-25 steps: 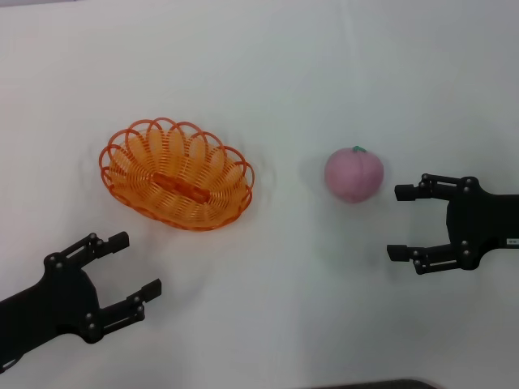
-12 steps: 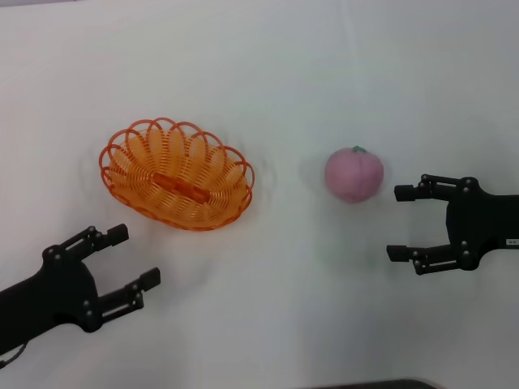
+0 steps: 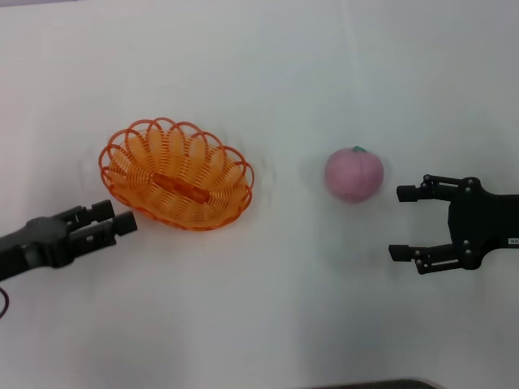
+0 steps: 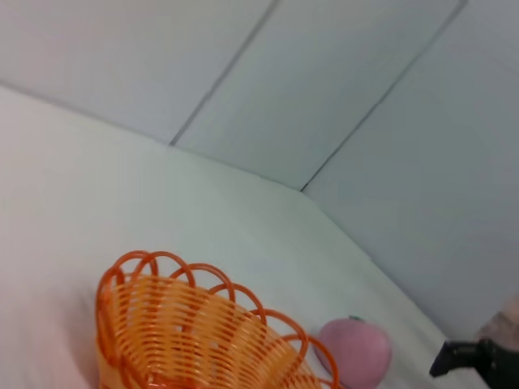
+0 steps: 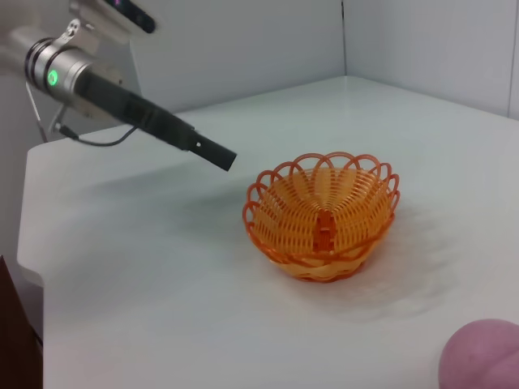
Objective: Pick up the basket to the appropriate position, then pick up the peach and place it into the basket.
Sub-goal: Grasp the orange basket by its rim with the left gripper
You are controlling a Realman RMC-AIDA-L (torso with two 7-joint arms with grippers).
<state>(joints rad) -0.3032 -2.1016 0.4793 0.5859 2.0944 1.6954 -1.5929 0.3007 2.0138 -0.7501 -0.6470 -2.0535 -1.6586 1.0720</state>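
Orange plastic wire is looping round the rim of the basket (image 3: 177, 174), which is sitting flat on the white table (image 3: 268, 73) with nothing inside it. The peach (image 3: 353, 174) is resting upright well to the right of the basket, green stem spot on top, apart from everything else.

The left gripper (image 3: 122, 220) is hanging just off the basket's near-left rim, close but not touching as far as I can judge. Its fingers are turned edge-on toward the basket and holding nothing; how wide they are parted I cannot tell. That low, level pose probably suits pinching the scalloped rim, since the basket has to be picked up first.

The right gripper (image 3: 401, 223) is waiting beyond the peach, on the side away from the basket. Its fingers are spread wide and empty, pointed at the fruit, presumably ready for the second step.
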